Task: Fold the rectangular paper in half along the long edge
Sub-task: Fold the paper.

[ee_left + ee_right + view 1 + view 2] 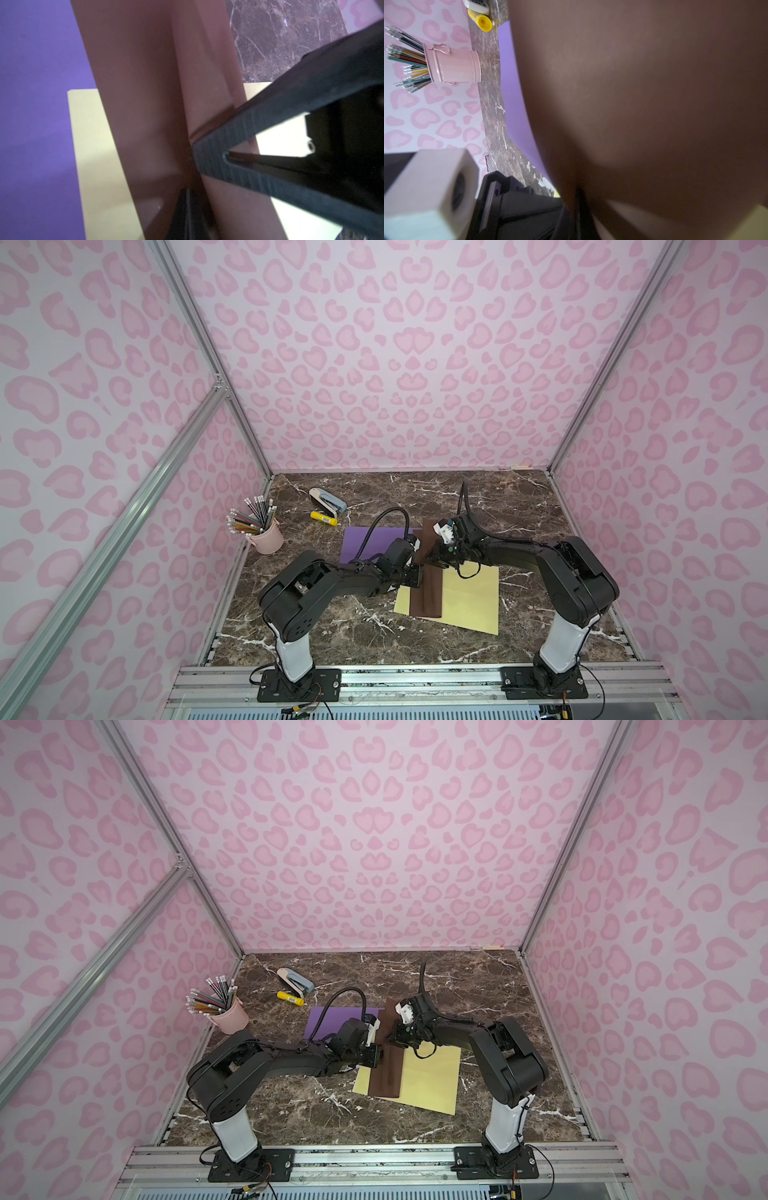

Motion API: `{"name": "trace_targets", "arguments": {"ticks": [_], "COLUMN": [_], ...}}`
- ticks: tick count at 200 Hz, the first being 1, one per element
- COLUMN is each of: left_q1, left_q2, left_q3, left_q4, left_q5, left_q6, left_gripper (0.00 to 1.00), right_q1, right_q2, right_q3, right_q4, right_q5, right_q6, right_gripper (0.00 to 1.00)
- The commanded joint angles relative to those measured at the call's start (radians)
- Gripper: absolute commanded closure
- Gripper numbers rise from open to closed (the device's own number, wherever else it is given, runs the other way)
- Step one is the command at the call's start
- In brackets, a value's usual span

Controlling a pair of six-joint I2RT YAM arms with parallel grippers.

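The rectangular paper [428,597] is a long brown sheet lying over a yellow sheet [469,597], with its far end reaching the purple sheet [365,543]. It rises in a ridge along its length in both top views, as on the paper [388,1073]. My left gripper [415,576] is shut on its left side near the middle; in the left wrist view the left gripper [188,218] pinches the brown paper [145,104]. My right gripper [432,558] is shut on it a little farther back. Brown paper [633,104] fills the right wrist view above the right gripper [579,218].
A pink pencil cup [268,537] stands at the left wall. A stapler [328,499] and a yellow glue stick [323,517] lie at the back left. The marble tabletop [519,506] ends at pink patterned walls on three sides.
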Motion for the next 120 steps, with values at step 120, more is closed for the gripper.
{"name": "trace_targets", "arguments": {"ticks": [120], "left_q1": [0.034], "left_q2": [-0.167], "left_q3": [0.028], "left_q4": [-0.095], "left_q5": [-0.063], "left_q6": [-0.009], "left_gripper": [0.96], "right_q1": [0.023], "right_q2": [0.05], "right_q3": [0.016], "right_q4": [0.037], "right_q5": [0.023], "right_q6": [-0.01], "right_gripper": [1.0]}}
